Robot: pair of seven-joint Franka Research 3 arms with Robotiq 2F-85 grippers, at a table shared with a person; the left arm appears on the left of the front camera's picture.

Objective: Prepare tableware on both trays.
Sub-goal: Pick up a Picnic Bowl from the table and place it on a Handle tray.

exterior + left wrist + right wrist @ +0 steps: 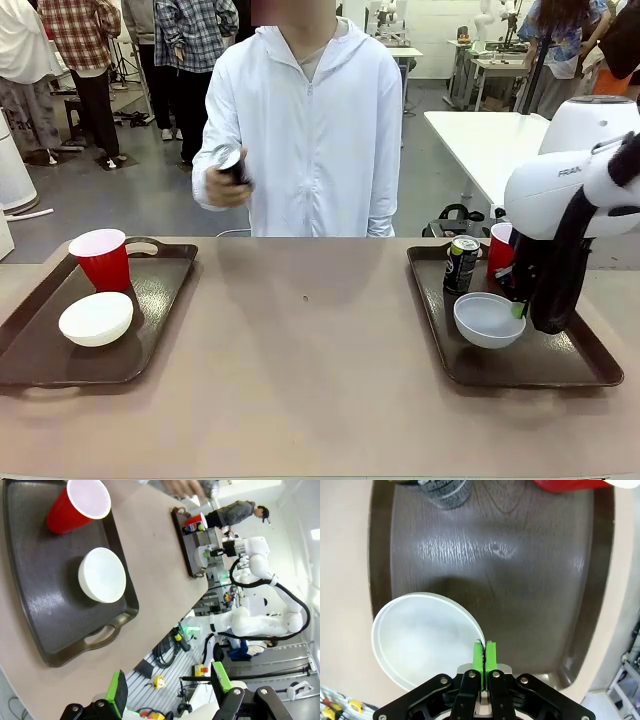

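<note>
Two trays stand before me, one at each end of the table. On the left tray (150, 355) I find a red cup (102, 258) at the far end and a cream-white bowl (96, 318) just nearer me; no can is on it. My left gripper (167, 687) hangs above that end, pads apart and holding nothing.

Across the middle, the person's hand (225, 183) holds a small dark can (232, 163) above the far edge, well clear of both trays.

On the right tray (560, 365) stand a can (461, 263), a second red cup (500, 250) behind it, and the grey-blue bowl (489, 319). My right gripper (484, 657) has its pads pressed together on the bowl's right-hand rim.

I judge the right set complete and the bowl placement all but finished. The next move calls for parting those pads and lifting clear; the left tray lacks its can, likely the one in the person's hand.
</note>
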